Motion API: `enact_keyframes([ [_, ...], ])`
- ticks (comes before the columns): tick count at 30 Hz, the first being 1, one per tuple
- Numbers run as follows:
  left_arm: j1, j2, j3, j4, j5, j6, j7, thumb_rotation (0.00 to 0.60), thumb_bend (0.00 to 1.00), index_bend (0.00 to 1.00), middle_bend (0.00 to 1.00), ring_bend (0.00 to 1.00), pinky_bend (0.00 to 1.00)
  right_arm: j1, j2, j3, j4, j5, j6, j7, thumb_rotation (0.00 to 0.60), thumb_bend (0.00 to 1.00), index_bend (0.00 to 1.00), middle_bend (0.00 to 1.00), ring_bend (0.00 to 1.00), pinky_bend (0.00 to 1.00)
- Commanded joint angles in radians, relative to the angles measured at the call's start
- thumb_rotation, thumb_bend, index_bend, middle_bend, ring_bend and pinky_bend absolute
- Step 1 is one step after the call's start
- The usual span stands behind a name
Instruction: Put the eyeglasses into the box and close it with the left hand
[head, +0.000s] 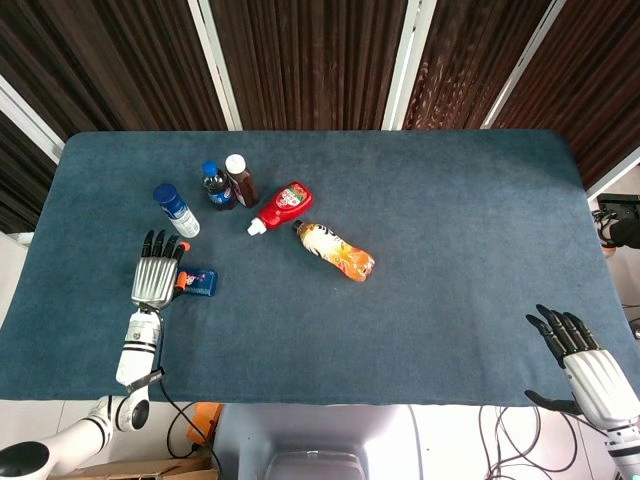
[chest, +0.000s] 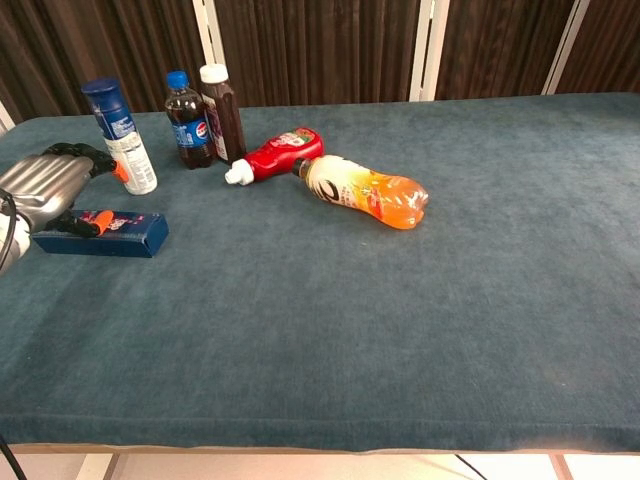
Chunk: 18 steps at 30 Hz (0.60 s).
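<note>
A small blue box (head: 200, 283) (chest: 112, 233) lies flat near the table's left edge, and its lid looks down. I cannot see the eyeglasses; an orange bit (chest: 101, 217) shows on the box's left end under the hand. My left hand (head: 155, 277) (chest: 42, 186) hovers over that end, its thumb touching the box top. Its other fingers are spread and raised toward the blue-capped can. My right hand (head: 590, 372) hangs past the table's near right corner, fingers spread and empty.
Behind the box stand a blue-capped white can (head: 176, 210) (chest: 120, 135), a cola bottle (chest: 187, 119) and a white-capped dark bottle (chest: 222, 112). A red ketchup bottle (chest: 278, 155) and an orange drink bottle (chest: 366, 190) lie on the blue cloth (head: 450, 250) near the middle.
</note>
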Motion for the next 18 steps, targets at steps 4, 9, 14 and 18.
enact_keyframes([
  [4,-0.008,-0.02,-0.006,0.041,-0.001,-0.006,-0.02,0.6,0.41,0.23,0.12,0.06,0.01,0.0,0.001,0.0,0.001,0.0,0.001,0.004,0.6,0.15,0.0,0.0,0.0,0.0],
  [9,-0.001,-0.021,0.003,0.04,0.035,0.048,-0.09,0.6,0.41,0.17,0.11,0.06,0.01,0.0,0.0,0.001,0.002,0.001,0.0,0.002,0.6,0.15,0.0,0.0,0.0,0.0],
  [14,0.035,0.046,0.041,-0.076,0.085,0.092,-0.152,0.6,0.41,0.17,0.1,0.05,0.01,0.003,-0.004,0.0,-0.001,0.001,-0.009,-0.011,0.6,0.15,0.0,0.0,0.0,0.0],
  [18,0.052,0.163,0.066,-0.262,0.08,0.032,-0.139,0.6,0.43,0.17,0.08,0.02,0.01,0.002,-0.005,-0.002,-0.006,-0.002,-0.01,-0.02,0.6,0.15,0.0,0.0,0.0,0.0],
])
